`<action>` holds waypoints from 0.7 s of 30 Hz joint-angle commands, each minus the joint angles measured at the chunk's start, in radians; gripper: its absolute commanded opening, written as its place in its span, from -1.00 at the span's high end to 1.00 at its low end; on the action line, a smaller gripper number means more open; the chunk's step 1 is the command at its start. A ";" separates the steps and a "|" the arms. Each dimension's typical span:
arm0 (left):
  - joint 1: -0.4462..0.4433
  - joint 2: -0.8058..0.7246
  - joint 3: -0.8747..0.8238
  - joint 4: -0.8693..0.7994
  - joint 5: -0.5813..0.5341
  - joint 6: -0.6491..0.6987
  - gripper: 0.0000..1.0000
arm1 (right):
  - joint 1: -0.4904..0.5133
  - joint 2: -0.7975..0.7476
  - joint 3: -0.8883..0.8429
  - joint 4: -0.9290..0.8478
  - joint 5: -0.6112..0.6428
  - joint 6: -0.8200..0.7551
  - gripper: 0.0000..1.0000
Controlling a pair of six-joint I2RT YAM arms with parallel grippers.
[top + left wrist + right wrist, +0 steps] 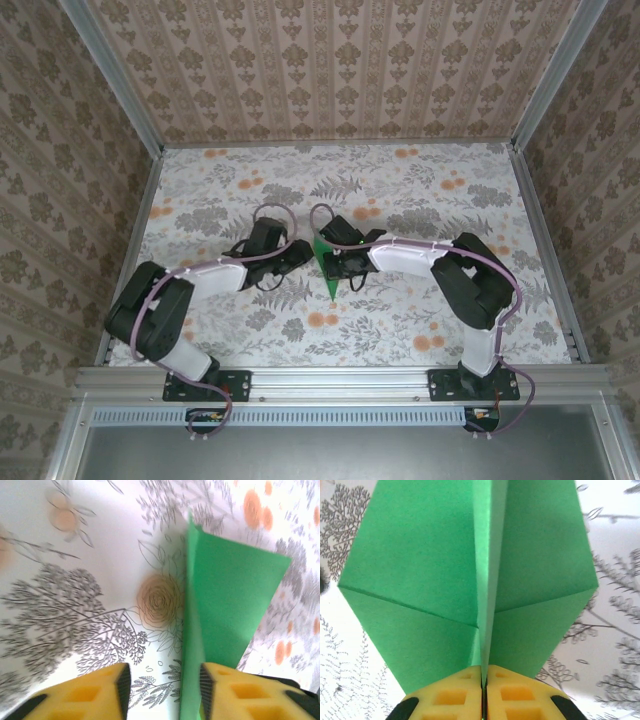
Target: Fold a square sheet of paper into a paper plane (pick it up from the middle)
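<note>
Two arms lean in over the middle of the flowered table, with the one green thing between them. On the left, the left gripper has its yellow pads spread, with nothing pinched. A folded edge of the paper plane runs down just inside its right-hand pad, but I cannot tell whether it touches. From above, the plane sits at the centre of the table between the two wrists, its narrow end pointing toward the near edge. On the right, the right gripper has its pads pressed tight together on the plane's centre crease, and the two wings fan out to either side, each crossed by a slanting fold. To my eye this will handle like almost nothing: featherlight and thin, limp across the open wings, and stiff only along the doubled spine where the layers stack. That spine looks like the place to hold it, low and close to the crease. A squeeze on a single wing would likely buckle or dent it. Held at one spot, it could swivel or slide if nudged.
</note>
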 commanded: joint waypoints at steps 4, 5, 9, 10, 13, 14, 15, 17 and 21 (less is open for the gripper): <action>0.074 -0.154 -0.016 -0.205 -0.086 0.100 -0.37 | -0.084 0.017 0.152 -0.160 0.127 -0.086 0.81; 0.082 -0.173 -0.018 -0.231 -0.100 0.115 -0.44 | -0.098 0.033 0.181 -0.176 0.142 -0.104 0.80; 0.098 -0.225 -0.020 -0.311 -0.135 0.170 -0.71 | -0.144 0.118 0.311 -0.254 0.167 -0.168 0.75; 0.098 -0.234 -0.024 -0.320 -0.138 0.177 -0.76 | -0.152 0.137 0.337 -0.266 0.168 -0.182 0.73; 0.128 -0.256 -0.041 -0.331 -0.147 0.196 -0.92 | -0.171 0.203 0.425 -0.312 0.177 -0.217 0.68; 0.130 -0.260 -0.047 -0.333 -0.145 0.200 -0.97 | -0.175 0.224 0.449 -0.325 0.184 -0.224 0.67; 0.132 -0.264 -0.049 -0.334 -0.146 0.205 -1.00 | -0.178 0.240 0.470 -0.333 0.186 -0.230 0.65; 0.134 -0.266 -0.056 -0.339 -0.146 0.209 -1.00 | -0.184 0.261 0.490 -0.332 0.182 -0.237 0.62; 0.139 -0.265 -0.062 -0.333 -0.142 0.215 -1.00 | -0.188 0.291 0.506 -0.321 0.179 -0.229 0.59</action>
